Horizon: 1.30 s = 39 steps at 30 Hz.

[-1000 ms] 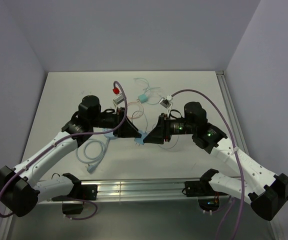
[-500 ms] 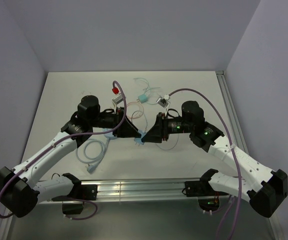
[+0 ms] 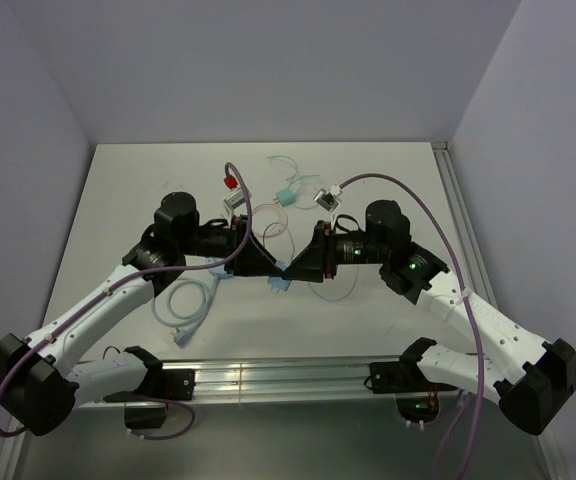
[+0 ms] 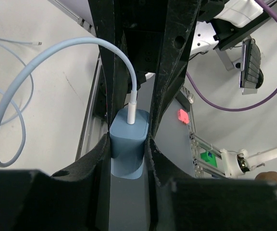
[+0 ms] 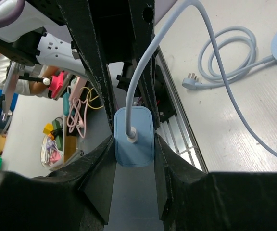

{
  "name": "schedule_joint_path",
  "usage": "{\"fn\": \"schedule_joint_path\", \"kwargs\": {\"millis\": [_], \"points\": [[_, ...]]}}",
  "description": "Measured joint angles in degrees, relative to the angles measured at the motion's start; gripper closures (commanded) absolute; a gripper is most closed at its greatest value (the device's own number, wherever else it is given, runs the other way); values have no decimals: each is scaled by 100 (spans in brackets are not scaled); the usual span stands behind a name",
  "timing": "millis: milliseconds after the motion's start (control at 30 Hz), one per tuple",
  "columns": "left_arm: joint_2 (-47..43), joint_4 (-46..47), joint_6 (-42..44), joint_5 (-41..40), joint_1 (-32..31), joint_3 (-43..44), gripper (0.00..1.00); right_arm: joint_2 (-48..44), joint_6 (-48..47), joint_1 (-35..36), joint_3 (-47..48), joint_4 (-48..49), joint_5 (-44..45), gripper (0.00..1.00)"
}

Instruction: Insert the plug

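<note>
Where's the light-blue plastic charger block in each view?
Top external: light-blue plastic charger block, centre of the picture, just below the middle.
Left wrist: block, lower centre.
Right wrist: block, centre.
Shared landmark: aluminium rail along the table's near edge.

White table, far side: teal connector nr thin clear wires. Metal rail along near edge.
</note>
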Motion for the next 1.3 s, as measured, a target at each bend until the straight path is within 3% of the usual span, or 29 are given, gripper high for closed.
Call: {"fn": "schedule_joint_path", "kwargs": {"millis": [167, 267, 300, 333, 367, 400, 467, 500, 600, 667, 767, 867, 900, 933, 1000, 1167, 1267, 1300], "points": [[-17, 63, -48, 66, 15, -2, 100, 2, 2, 0, 0, 50, -72, 64], [-20, 87, -83, 87, 17, -2, 100, 9, 11, 0, 0, 103, -125, 86], [-22, 92, -92, 101, 20, -2, 100, 15, 17, 0, -2, 125, -146, 100], [-26, 92, -107, 105, 22, -2, 99, 22, 33, 0, -2, 151, -160, 100], [-31, 90, -114, 109, 28, -2, 91, 26, 37, 0, -2, 170, -168, 100], [-33, 90, -118, 107, 31, -2, 69, 26, 37, 0, -2, 181, -162, 100], [-35, 59, -94, 61, 42, 0, 44, 26, 33, 0, -2, 173, -138, 100], [-37, 17, -31, 4, 48, 2, 24, 24, 20, 2, -2, 166, -96, 100], [-101, -321, 103, -369, 140, 20, 11, -2, -48, 11, -2, 15, 267, 100], [-260, -573, 208, -643, 219, 28, 9, -4, -94, 11, -2, -144, 597, 100], [-651, -935, 378, -1130, 308, 101, 11, -4, -103, 11, -9, -385, 1165, 100], [-1060, -1368, 487, -1985, 315, 291, 24, -2, -37, 11, -44, -470, 1716, 100], [-1180, -1554, 485, -2402, 315, 385, 48, -2, 2, 13, -76, -466, 1910, 100], [-1241, -1744, 437, -2830, 319, 481, 64, -2, 33, 24, -114, -466, 2055, 100], [-1226, -2094, 402, -3713, 367, 638, 82, -2, 142, 48, -208, -457, 2470, 100], [-645, -2531, 114, -4983, 1211, 354, 84, 9, 407, 151, -345, -404, 3329, 100], [-256, -2601, -142, -5362, 1873, -229, 100, 94, 509, 251, -354, -291, 3663, 100], [-133, -2640, -195, -5449, 2011, -345, 100, 151, 529, 289, -354, -234, 3738, 100]]}}
